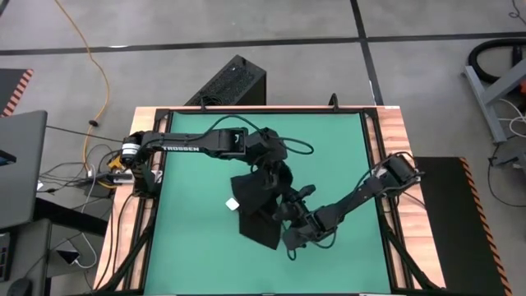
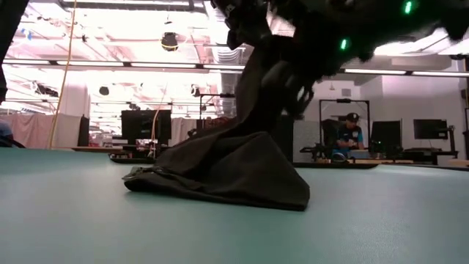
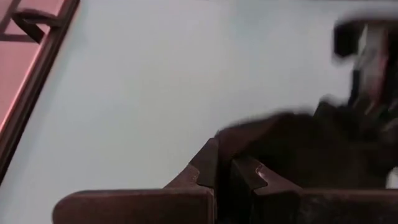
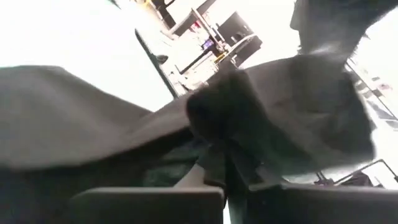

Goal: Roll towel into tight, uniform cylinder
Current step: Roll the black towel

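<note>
A: ok going left to right, what's happening on the bench (image 1: 374,123)?

B: left arm is reaching in from the left edge across the green mat (image 1: 193,247). Its pincer (image 1: 275,177) is sitting closed tight, fingers (image 3: 208,168) pressed together, pinching the top of the towel (image 1: 256,210) and holding that part up off the mat.

A: so where's the towel exactly?

B: about mid-mat, a bit right of center. It's draping down from the left pincer, and the lower part is lying in a crumpled heap on the mat, you can see it in the low view (image 2: 227,172). The little white tag (image 1: 232,203) is showing at its left edge.

A: and the right arm?

B: coming in from the right edge, angling down toward the towel's near right corner. Its pincer (image 1: 294,234) is closed down too, right up against the cloth, and its wrist view is largely black fabric (image 4: 93,137), with the bright room and mat showing above. Looks like it's gripping a fold.

A: anything behind?

B: a person (image 2: 352,136) sitting at a desk way back in the room.
</note>
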Motion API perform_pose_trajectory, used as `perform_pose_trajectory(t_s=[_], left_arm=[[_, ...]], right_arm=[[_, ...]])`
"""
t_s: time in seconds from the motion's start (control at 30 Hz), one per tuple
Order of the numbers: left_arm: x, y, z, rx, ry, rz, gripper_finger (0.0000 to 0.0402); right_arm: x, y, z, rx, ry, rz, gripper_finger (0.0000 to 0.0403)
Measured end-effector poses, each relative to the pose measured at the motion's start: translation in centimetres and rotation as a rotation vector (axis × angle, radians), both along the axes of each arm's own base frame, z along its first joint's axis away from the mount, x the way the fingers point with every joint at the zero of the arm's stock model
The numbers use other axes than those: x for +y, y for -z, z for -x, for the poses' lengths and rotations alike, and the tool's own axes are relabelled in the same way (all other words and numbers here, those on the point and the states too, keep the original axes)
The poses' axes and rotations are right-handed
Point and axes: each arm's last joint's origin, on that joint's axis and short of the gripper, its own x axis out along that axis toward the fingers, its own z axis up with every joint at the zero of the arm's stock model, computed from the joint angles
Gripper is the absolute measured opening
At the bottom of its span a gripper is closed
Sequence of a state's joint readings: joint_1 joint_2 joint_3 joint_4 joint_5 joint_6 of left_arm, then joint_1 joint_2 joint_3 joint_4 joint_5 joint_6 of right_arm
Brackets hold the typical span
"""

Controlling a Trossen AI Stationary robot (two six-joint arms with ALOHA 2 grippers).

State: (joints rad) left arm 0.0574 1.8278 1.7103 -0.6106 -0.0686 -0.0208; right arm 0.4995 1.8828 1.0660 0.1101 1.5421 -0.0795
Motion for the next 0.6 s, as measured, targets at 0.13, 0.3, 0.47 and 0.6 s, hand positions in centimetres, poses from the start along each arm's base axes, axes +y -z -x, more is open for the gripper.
perform_pose_trajectory(t_s=[0.13,0.3,0.47,0.6], left_arm=[[-0.2,0.5,0.6,0.077,0.083,0.040,0.0000],[-0.6,-0.1,1.5,0.113,0.095,0.055,0.0000],[-1.2,-0.1,1.8,0.129,0.162,0.074,0.0000],[-2.1,0.4,2.3,0.182,0.273,0.150,0.0000]], right_arm=[[0.3,-2.3,1.3,-0.048,-0.059,-0.066,0.0006],[-1.2,-4.8,4.3,-0.113,-0.123,-0.297,0.0003],[-3.2,-4.6,6.4,-0.063,-0.051,-0.456,0.0002],[-3.5,-3.5,6.8,-0.004,-0.003,-0.493,0.0001]])
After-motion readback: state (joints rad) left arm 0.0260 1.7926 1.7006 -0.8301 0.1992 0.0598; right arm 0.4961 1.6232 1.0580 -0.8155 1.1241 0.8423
